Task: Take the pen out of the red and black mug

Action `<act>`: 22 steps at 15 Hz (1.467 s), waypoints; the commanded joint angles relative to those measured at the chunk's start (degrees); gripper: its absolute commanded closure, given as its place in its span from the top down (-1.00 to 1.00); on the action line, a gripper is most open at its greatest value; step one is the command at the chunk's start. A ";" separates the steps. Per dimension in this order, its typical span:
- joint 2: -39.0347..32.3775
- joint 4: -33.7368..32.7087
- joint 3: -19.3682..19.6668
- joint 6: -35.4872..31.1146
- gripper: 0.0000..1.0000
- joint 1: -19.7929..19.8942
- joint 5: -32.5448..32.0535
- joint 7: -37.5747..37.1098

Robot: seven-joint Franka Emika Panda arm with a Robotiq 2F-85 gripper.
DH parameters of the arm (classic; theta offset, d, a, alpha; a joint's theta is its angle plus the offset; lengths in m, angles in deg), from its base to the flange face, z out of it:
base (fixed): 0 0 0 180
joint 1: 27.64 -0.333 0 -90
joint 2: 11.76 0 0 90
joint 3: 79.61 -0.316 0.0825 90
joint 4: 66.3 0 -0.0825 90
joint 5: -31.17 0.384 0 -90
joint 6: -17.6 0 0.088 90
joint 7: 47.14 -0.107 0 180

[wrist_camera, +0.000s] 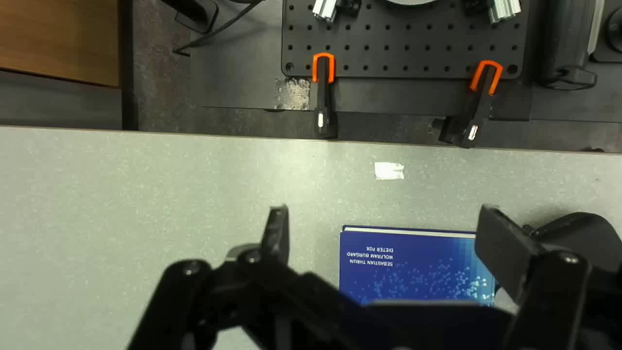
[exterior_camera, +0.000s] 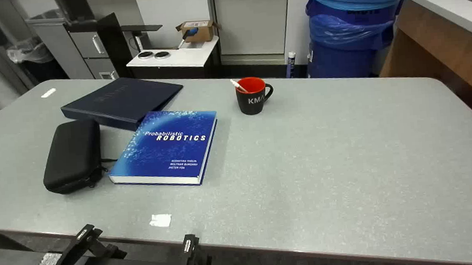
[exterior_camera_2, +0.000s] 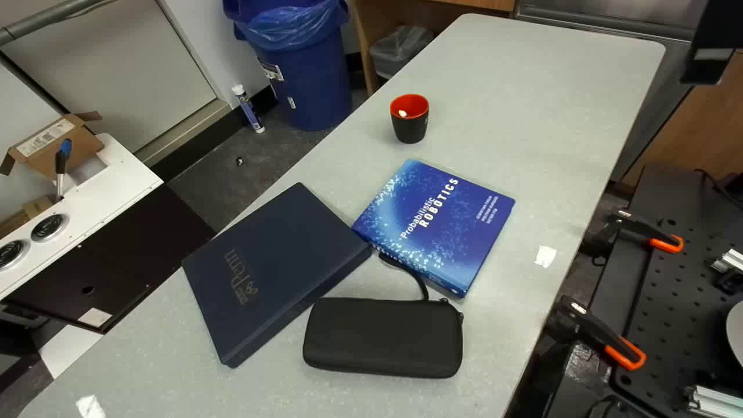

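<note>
Above the pale grey speckled counter, the black two-fingered gripper hangs spread wide, holding nothing. The small black mug with red interior stands upright near the counter's long edge opposite the orange-and-black clamps, a slim white pen leaning inside and poking past its rim; a blue hardcover book lies nearer the clamps' edge.
</note>
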 commanded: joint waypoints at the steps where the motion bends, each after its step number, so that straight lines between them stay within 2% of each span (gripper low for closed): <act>1: -0.16 -0.09 0.52 0.14 1.00 -0.65 -0.30 -0.37; 3: -0.17 -0.09 0.52 0.14 1.00 -0.65 -0.30 -0.37; 6: -2.57 -0.81 1.20 -5.66 1.00 0.32 -1.82 -0.54; 12: -16.84 -6.44 3.20 -30.26 1.00 5.92 -7.24 -3.91; 14: -21.49 -9.10 2.76 -34.97 1.00 7.85 -8.92 -6.18; 15: -23.41 -10.62 2.61 -35.59 1.00 8.44 -9.07 -7.26; 17: -25.58 -13.60 2.58 -31.96 1.00 8.64 -7.85 -9.11; 18: -22.16 -9.55 3.56 -34.06 1.00 7.57 -7.49 -6.40; 22: -25.18 -12.26 3.67 -33.69 1.00 7.58 -7.51 -7.72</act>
